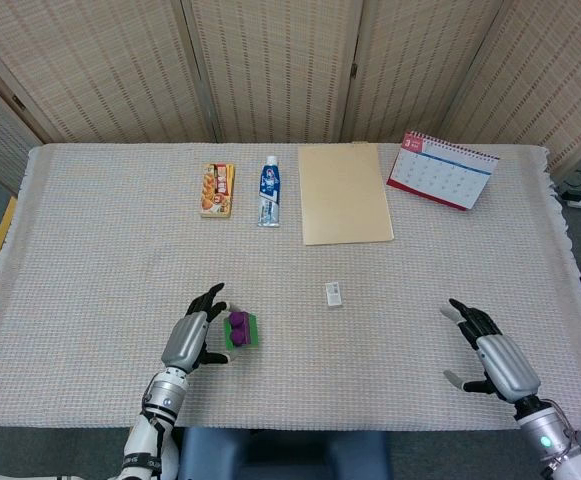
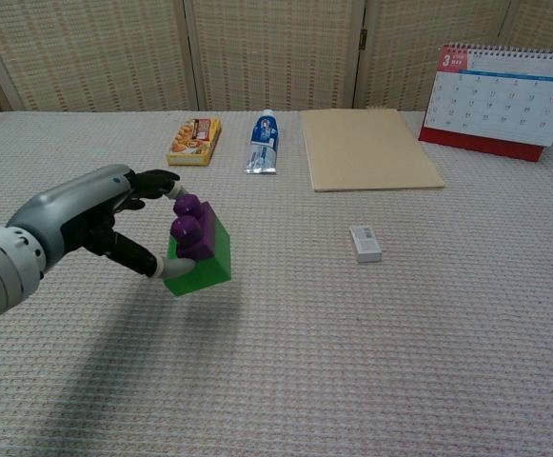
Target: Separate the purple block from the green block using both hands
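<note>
A purple block (image 2: 190, 234) (image 1: 237, 326) sits joined on top of a green block (image 2: 206, 259) (image 1: 247, 333). My left hand (image 2: 103, 220) (image 1: 192, 337) pinches the pair from its left side and holds it tilted, lifted off the cloth. My right hand (image 1: 496, 356) hovers over the table's near right corner, fingers spread and holding nothing; the chest view does not show it.
A small white box (image 2: 365, 243) lies mid-table. At the back lie a snack box (image 2: 194, 140), a toothpaste tube (image 2: 263, 142), a tan folder (image 2: 368, 149) and a desk calendar (image 2: 505, 98). Woven screens stand behind the cloth-covered table (image 2: 352, 362).
</note>
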Controlling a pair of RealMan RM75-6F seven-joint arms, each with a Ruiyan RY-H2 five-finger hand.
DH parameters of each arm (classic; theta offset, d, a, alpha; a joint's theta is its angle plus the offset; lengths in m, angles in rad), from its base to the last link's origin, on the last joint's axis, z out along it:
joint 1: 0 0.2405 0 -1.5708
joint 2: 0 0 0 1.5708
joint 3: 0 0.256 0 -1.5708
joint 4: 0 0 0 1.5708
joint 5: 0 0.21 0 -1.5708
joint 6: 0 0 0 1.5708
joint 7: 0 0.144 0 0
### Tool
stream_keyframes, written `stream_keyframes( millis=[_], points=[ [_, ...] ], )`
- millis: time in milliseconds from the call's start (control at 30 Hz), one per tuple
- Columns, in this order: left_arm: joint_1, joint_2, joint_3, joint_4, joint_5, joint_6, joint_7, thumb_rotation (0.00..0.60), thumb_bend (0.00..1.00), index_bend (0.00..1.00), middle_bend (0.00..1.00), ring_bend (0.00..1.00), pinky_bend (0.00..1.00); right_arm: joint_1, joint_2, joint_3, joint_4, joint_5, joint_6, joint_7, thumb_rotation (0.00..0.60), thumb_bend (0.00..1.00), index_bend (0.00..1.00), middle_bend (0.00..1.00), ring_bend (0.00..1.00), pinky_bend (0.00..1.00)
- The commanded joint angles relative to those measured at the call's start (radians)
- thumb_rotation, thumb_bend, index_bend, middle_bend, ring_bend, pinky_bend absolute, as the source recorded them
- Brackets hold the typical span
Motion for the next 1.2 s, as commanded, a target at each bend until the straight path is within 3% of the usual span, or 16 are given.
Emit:
stream_keyframes(
  millis=[33, 100, 300, 533, 833, 1200],
  points=[
    [0.011, 0.012, 0.007, -0.03, 0.011, 0.007, -0.014, 0.6, 0.39, 0.55, 0.07, 0.0, 0.0, 0.175, -0.155, -0.025, 0.159, -0.098, -0.159, 0.543, 0.6, 0.31, 0.0, 0.0, 0.0, 0.0],
    [0.013, 0.01, 0.013, -0.045, 0.015, 0.008, -0.018, 0.6, 0.39, 0.55, 0.07, 0.0, 0.0, 0.213, -0.207, -0.023, 0.198, -0.108, -0.168, 0.686, 0.6, 0.31, 0.0, 0.0, 0.0, 0.0],
    [0.003, -0.017, 0.014, -0.045, 0.046, 0.03, 0.015, 0.6, 0.4, 0.55, 0.07, 0.0, 0.0, 0.282, -0.336, -0.014, 0.273, -0.088, -0.19, 0.953, 0.6, 0.31, 0.0, 0.0, 0.0, 0.0],
    [-0.018, -0.061, -0.001, -0.036, 0.053, 0.051, 0.057, 0.6, 0.4, 0.55, 0.07, 0.0, 0.0, 0.385, -0.441, 0.01, 0.35, -0.076, -0.243, 1.142, 0.6, 0.31, 0.0, 0.0, 0.0, 0.0],
    [-0.043, -0.088, -0.053, -0.052, -0.009, 0.051, 0.088, 0.6, 0.4, 0.55, 0.07, 0.0, 0.0, 0.453, -0.549, 0.043, 0.395, -0.047, -0.239, 1.183, 0.6, 0.31, 0.0, 0.0, 0.0, 0.0],
    [-0.068, -0.09, -0.094, -0.072, -0.093, 0.038, 0.097, 0.6, 0.4, 0.55, 0.07, 0.0, 0.0, 0.493, -0.595, 0.058, 0.414, -0.005, -0.251, 1.143, 0.6, 0.31, 0.0, 0.0, 0.0, 0.0]
  ],
)
